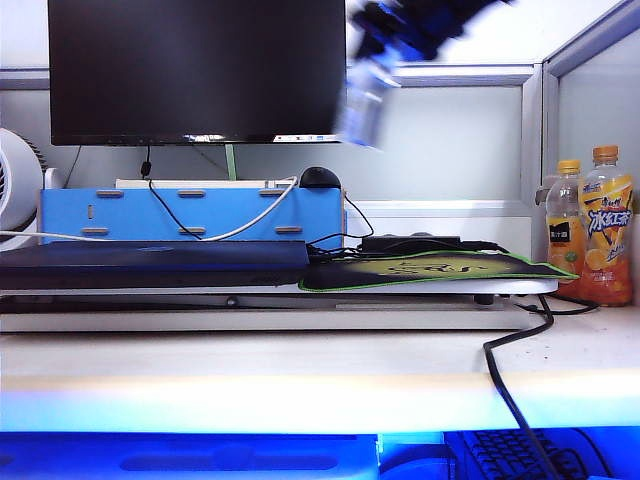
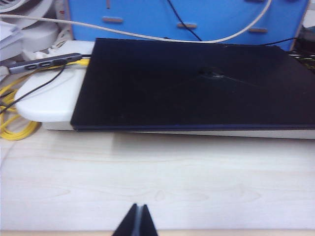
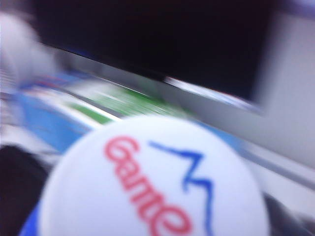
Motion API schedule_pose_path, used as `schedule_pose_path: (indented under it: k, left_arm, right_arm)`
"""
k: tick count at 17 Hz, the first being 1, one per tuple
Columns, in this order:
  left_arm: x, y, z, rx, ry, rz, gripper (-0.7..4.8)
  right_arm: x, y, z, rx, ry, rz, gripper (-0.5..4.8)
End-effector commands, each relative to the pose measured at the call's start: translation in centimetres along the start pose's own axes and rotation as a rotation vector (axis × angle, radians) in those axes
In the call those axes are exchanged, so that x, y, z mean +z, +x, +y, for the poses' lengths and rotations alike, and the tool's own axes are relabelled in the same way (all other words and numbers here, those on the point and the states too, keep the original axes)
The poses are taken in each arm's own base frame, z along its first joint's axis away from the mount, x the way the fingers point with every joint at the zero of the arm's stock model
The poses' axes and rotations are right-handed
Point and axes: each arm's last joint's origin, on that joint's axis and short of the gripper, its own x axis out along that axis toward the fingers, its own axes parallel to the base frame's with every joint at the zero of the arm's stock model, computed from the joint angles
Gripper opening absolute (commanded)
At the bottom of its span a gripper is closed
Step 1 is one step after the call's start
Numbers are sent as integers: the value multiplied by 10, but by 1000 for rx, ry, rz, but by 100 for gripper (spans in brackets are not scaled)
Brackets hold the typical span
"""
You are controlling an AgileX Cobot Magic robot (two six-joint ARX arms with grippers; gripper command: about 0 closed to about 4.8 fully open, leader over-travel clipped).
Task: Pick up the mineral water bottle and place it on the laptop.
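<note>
Pickup done: right gripper grasps the water bottle, airborne, not yet over the laptop. Left gripper clenched, empty, near the desk's front edge.

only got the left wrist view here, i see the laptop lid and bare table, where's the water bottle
Observer: The mineral water bottle is up in the air, blurred, in front of the monitor's right edge, in the exterior view.
Operator: is it held
Observer: Yes, the right gripper holds it from above; the right wrist view is filled by its white cap.
Operator: over the laptop yet
Observer: No. The laptop lies lower left of the bottle; the bottle hangs above the mouse pad.
Operator: my gripper
Observer: The left gripper is shut, low over the table.
</note>
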Motion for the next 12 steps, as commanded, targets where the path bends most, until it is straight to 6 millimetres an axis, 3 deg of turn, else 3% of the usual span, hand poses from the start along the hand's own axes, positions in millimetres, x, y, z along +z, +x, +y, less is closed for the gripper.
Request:
schedule_pose_path:
  k: [1, 5, 12]
  left_arm:
    - [1, 0, 0, -4, 1, -12, -2]
    - [1, 0, 0, -3, 1, -11, -2]
    - [1, 0, 0, -4, 1, -12, -2]
  right_arm:
    - [24, 2, 27, 93, -19, -110, 201]
    - [25, 19, 55, 166, 4, -116, 207]
    - [2, 58, 101, 262, 16, -78, 211]
